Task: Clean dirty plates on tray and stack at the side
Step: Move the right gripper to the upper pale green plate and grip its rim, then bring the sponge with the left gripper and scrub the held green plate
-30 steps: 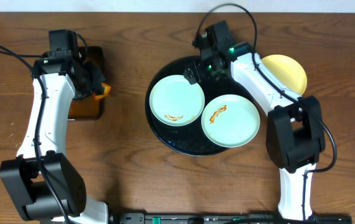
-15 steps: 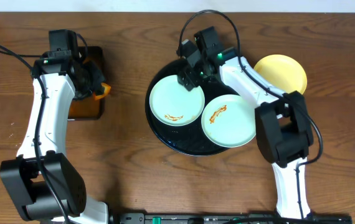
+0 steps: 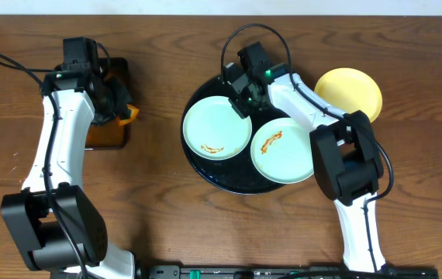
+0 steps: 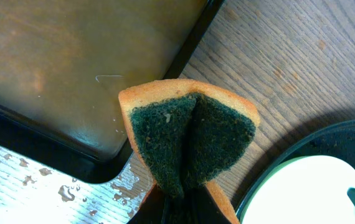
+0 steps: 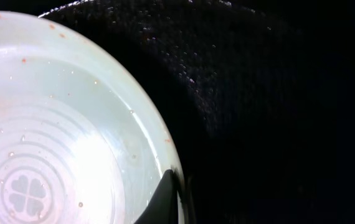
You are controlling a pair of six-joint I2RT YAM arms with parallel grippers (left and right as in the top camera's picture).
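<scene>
Moved: the right gripper (image 3: 241, 103) has come from the tray's far rim to the far-right edge of the left plate (image 3: 215, 124), and its jaws have gone from wide to closed. The left arm has barely stirred.
Right gripper: pinched narrow on that plate's rim; the wrist view shows a dark finger on the lip.
Left gripper (image 3: 122, 111): clamped on a folded sponge (image 4: 190, 134), green side out, over the edge of the sauce pan (image 3: 106, 128), well apart from the plates.
Plates: both mint ones lie on the tray (image 3: 233, 178) with orange smears. The right plate (image 3: 287, 159) is just beside the held one. The yellow plate (image 3: 353, 91) sits on the table (image 3: 159, 62) right of the tray.
Risk, slip: the hold is a thin bite on a glossy, wet-looking lip, so a lift could let the plate swing down or slide out.
Risk, knock: pulling the plate sideways could push it into its neighbour or drag the tray along.
Risk, scrub: sponge pressure far from the pinch would lever the plate against the jaws and could work it loose.
Risk, arms: the left arm must reach across to the tray, so the two wrists could crowd each other over one small plate.
Risk, mess: sauce could be smeared onto the tray instead of wiped off.
</scene>
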